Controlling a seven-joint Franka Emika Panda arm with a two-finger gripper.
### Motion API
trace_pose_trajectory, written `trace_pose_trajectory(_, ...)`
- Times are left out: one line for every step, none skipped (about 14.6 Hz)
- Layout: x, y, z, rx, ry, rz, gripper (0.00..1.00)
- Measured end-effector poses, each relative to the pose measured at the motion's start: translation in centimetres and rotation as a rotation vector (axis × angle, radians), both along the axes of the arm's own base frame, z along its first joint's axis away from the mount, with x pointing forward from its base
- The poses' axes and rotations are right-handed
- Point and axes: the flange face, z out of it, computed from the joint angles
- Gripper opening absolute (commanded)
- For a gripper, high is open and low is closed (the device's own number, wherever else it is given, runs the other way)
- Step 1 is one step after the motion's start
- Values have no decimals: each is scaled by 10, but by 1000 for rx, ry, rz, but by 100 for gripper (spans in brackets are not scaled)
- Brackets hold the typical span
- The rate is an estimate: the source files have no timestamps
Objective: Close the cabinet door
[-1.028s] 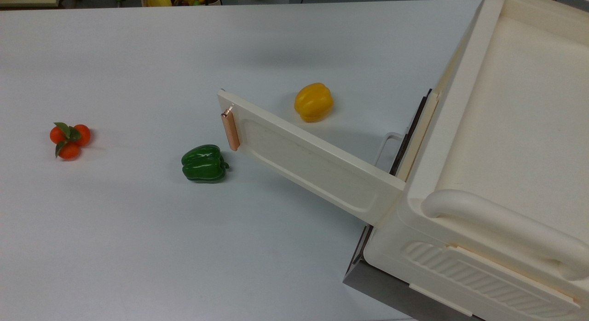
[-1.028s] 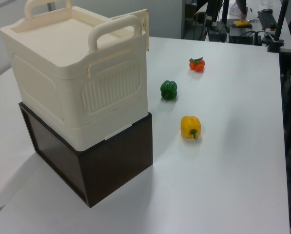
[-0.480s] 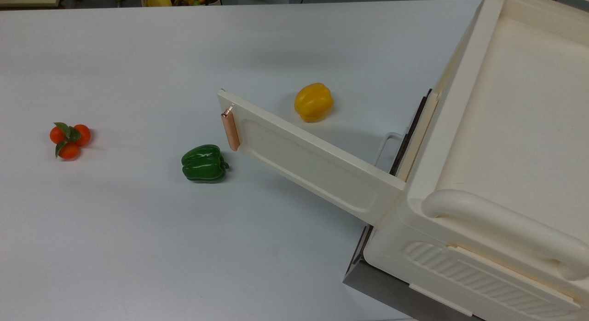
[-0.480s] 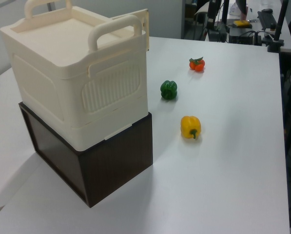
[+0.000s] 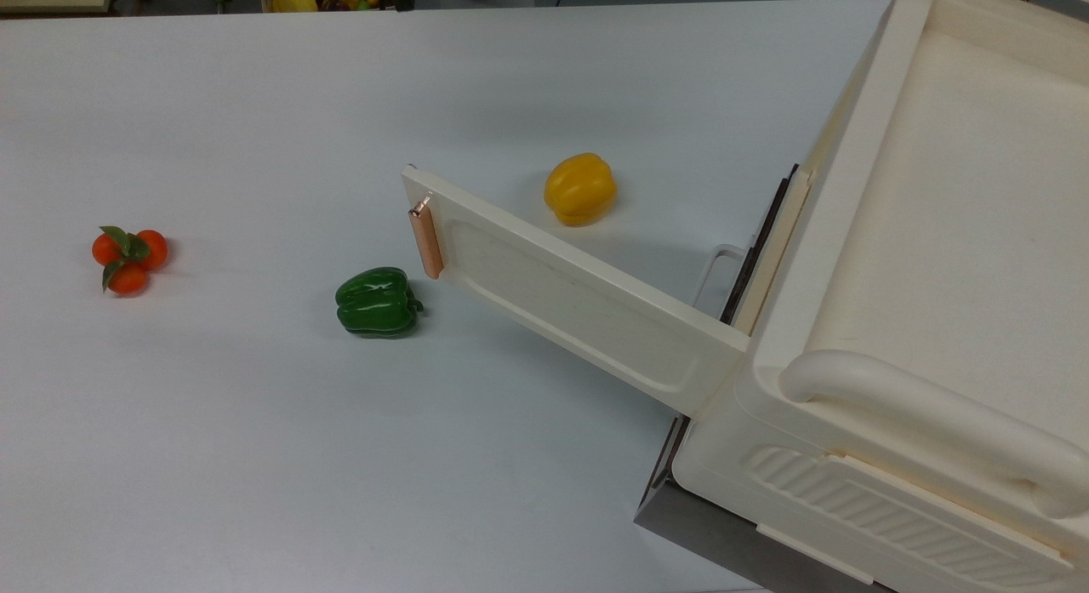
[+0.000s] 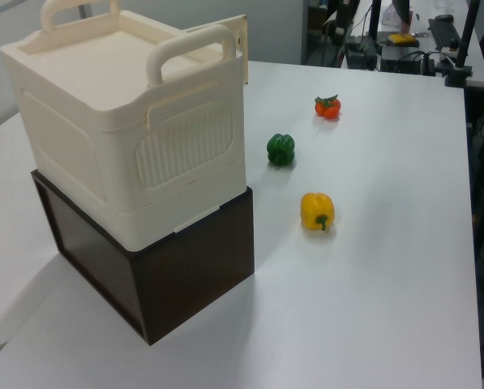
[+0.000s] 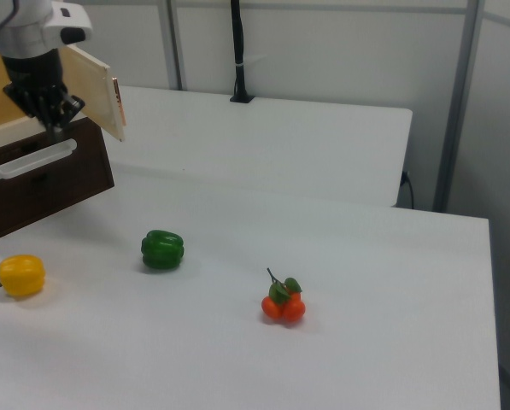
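Change: nothing on the tabletop (image 5: 255, 457) moves against the frames a second back; door and fruit sit where they were.
Gripper: I see the gripper (image 7: 56, 120) in the right view, appearing just above the dark panel (image 7: 45, 175) and its white loop handle (image 7: 32, 161); I cannot tell how far it is parted, and I see nothing in it.
Cabinet door: the cabinet door (image 5: 570, 291) stands swung wide off the cabinet (image 5: 927, 261), immediately to the gripper's right in the right view, copper handle (image 5: 425, 236) at the free end.
Nearby: green pepper (image 5: 376, 301), yellow pepper (image 5: 580, 188) and oranges (image 5: 128, 254) lie below and well apart from the gripper.
Risk: I judge a push near the hinge could jam or shift the cabinet; a low sweep could catch the loop handle.
Arm pose: wrist points steeply down, held well away from the cabinet, out past the table's edge.
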Motion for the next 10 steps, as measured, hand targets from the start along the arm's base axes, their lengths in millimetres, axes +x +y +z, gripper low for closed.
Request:
trace_pose_trajectory(6,-4,0,27,-41,-26,0)
trace_pose_trajectory(13,-10,-1,50,-83,-56,0)
trace_pose_trajectory(20,-17,-1,68,-124,-85,0)
trace_pose_trajectory(28,-24,-3,91,-163,-115,0)
trace_pose_trajectory(34,-29,-4,119,-195,-141,0)
trace_pose_trajectory(40,-34,-5,156,-234,-172,0)
trace_pose_trajectory(47,-39,-6,189,-278,-205,0)
trace_pose_trajectory(53,-43,-6,214,-323,-236,0)
trace_pose_trajectory(60,-47,-7,232,-363,-265,0)
trace_pose_trajectory(66,-50,-10,246,-399,-293,0)
